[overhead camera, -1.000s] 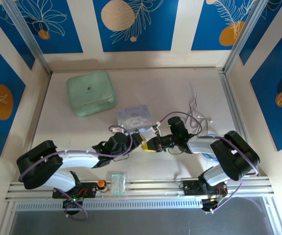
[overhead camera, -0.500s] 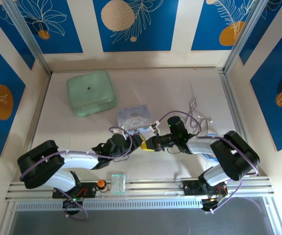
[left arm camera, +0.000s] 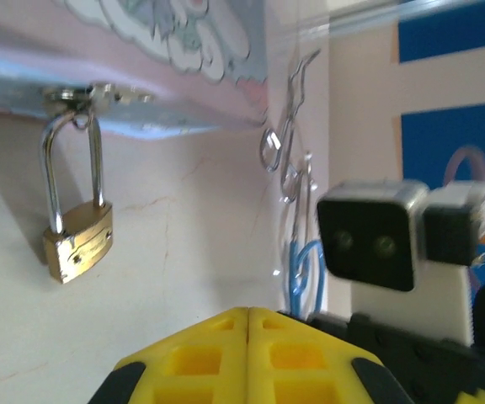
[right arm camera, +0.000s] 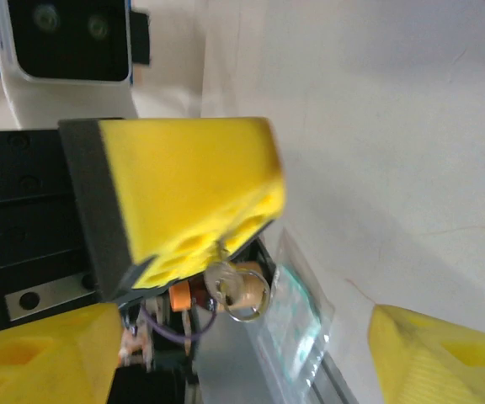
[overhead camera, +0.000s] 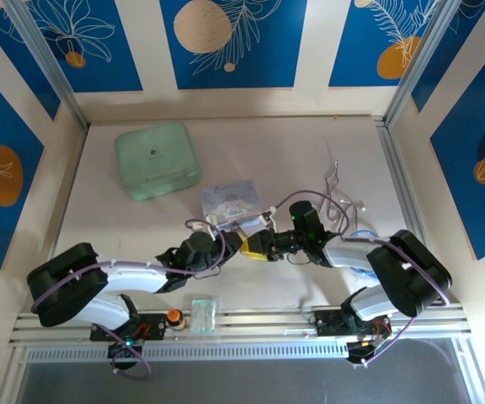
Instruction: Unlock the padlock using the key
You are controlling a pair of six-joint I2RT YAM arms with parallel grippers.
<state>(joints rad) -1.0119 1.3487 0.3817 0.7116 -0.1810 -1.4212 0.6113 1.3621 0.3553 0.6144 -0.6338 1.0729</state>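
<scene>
The brass padlock (left arm camera: 78,244) hangs by its silver shackle from the edge of the pale blue cartoon tin (left arm camera: 175,38), which lies mid-table (overhead camera: 230,199). My left gripper (left arm camera: 248,311) has its yellow fingers pressed together. In the right wrist view the small silver key (right arm camera: 224,276) and its ring stick out from the tip of the left gripper (right arm camera: 221,244). My right gripper (right arm camera: 242,318) stands open, with a yellow finger on each side and the key between them, untouched. Both grippers meet tip to tip just in front of the tin (overhead camera: 255,244).
A mint green box (overhead camera: 157,159) sits at the back left. Bent wire pieces (overhead camera: 337,181) and a blue looped item (overhead camera: 362,244) lie on the right. A small clear plastic bag (overhead camera: 202,313) rests on the near rail. Side walls close in the table.
The left jaws have closed on the key and the right jaws have opened, letting it go. The arms have hardly moved.
</scene>
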